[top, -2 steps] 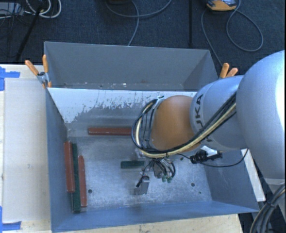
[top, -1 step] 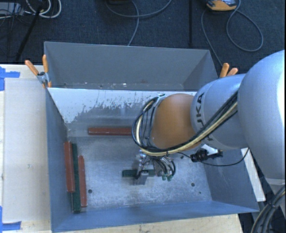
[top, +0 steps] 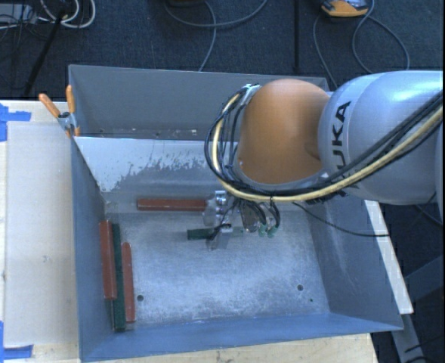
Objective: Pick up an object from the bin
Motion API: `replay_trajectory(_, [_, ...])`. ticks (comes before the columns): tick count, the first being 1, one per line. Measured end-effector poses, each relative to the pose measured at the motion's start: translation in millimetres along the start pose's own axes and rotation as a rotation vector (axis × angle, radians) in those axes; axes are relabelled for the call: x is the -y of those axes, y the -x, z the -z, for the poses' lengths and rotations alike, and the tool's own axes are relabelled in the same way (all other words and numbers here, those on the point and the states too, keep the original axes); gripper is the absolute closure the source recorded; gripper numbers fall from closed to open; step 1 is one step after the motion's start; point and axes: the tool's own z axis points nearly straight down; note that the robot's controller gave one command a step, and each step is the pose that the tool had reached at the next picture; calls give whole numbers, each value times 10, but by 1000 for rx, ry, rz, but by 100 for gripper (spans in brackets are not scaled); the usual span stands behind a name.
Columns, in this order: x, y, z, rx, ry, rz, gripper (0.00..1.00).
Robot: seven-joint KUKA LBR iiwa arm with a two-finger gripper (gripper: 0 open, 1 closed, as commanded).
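A dark green stick (top: 199,234) lies just beside the end effector (top: 220,231).

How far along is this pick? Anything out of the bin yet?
Done: the gripper is down at mid-bin. In hand: it sits at a dark green strip; a grasp cannot be confirmed. Left: the lift. The brown sticks by the left wall lie flat.

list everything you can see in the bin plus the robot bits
back stick: 1, red-brown, on the floor near the back wall
left sticks: 3, two red-brown with a dark green one between them, along the left wall
short stick: 1, dark green, mid floor, right by the end effector
bin: 1, grey metal
end effector: 1, metal, low over the mid floor
arm: 1, silver with orange cover and cables, from the right
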Motion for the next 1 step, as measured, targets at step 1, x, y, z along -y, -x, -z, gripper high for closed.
replay_trajectory(1, [256, -188, 789, -4, -1, 281, 100])
